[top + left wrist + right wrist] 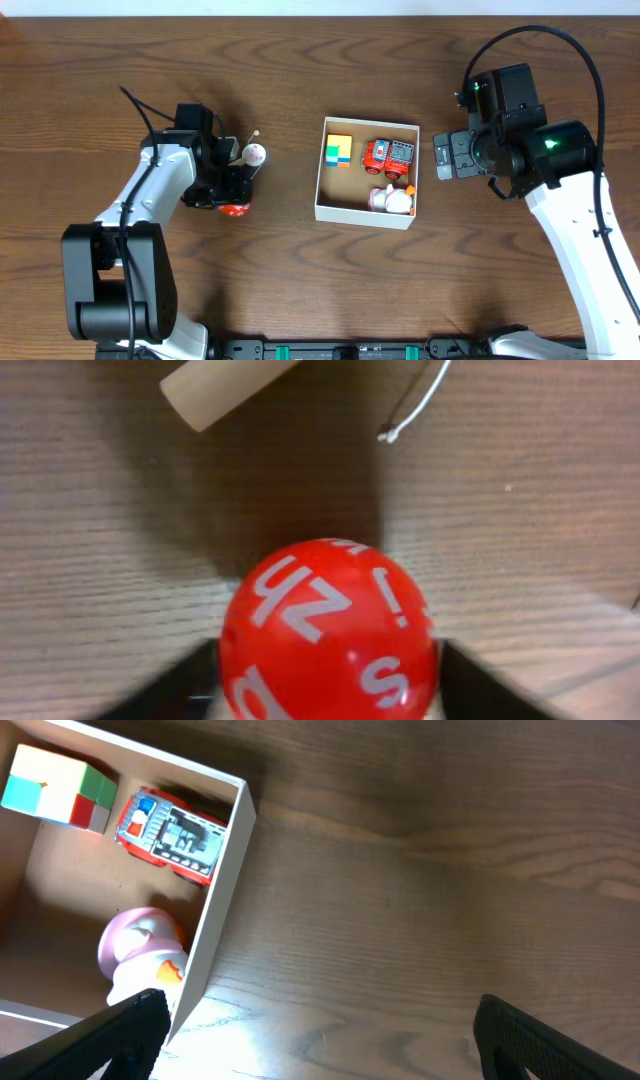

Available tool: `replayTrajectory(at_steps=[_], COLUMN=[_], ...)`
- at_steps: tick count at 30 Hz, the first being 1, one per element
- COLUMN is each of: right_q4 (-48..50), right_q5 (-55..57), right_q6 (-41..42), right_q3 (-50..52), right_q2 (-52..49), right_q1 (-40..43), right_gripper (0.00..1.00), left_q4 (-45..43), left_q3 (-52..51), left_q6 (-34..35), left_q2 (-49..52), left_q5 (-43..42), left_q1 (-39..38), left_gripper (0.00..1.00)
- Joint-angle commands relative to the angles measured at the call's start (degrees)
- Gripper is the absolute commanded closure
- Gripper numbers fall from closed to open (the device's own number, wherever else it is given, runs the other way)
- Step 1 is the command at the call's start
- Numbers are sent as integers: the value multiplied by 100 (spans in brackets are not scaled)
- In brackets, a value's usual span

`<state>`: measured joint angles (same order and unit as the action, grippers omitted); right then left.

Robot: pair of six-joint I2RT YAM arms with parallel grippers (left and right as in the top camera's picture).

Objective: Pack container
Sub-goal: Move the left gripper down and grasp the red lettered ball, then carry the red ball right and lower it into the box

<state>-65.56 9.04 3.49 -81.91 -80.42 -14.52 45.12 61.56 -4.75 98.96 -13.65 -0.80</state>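
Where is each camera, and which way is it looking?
Overhead: above the table, looking straight down at both arms and the cardboard box.
Left wrist: on the left arm, looking down at the table; its left hand grips a red ball.
Right wrist: on the right arm, looking down beside the box; the open right hand shows.
Shared: overhead and right wrist both show the red toy truck.

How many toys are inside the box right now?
3: a colour cube in the far-left corner of the container, a red toy truck beside it, a pink-and-white figure at the near-right side. Smaller ones could hide beneath.
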Motion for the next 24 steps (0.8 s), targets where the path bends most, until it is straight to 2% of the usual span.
replayTrajectory(at_steps=[1,3,5,10,15,19,24], right_q4=[-4,-4,-4,-4,-4,-4,-4], right_q5=[59,59,59,59,59,59,59], right_q6=[74,74,74,74,74,74,74], right_q3=[-68,-68,-68,-68,-68,-68,-68], right_q2=[48,48,48,48,48,48,48], right_q1=[26,26,26,26,26,26,26], right_gripper=[1,1,1,1,1,1,1], left_q4=[42,42,42,516,1106,1051,682], left_q3=[-66,-76,-81,214,719,769,769], left_q6=[-85,-85,-79,-79,-59,-57,243], left_q2=[26,26,26,-98,-693,-1412,-2079], left_q5=[129,127,122,-94,-330,-966,-994], left_q1=[24,24,24,24,-68,-380,-1152], left_gripper=[66,78,94,94,94,94,94])
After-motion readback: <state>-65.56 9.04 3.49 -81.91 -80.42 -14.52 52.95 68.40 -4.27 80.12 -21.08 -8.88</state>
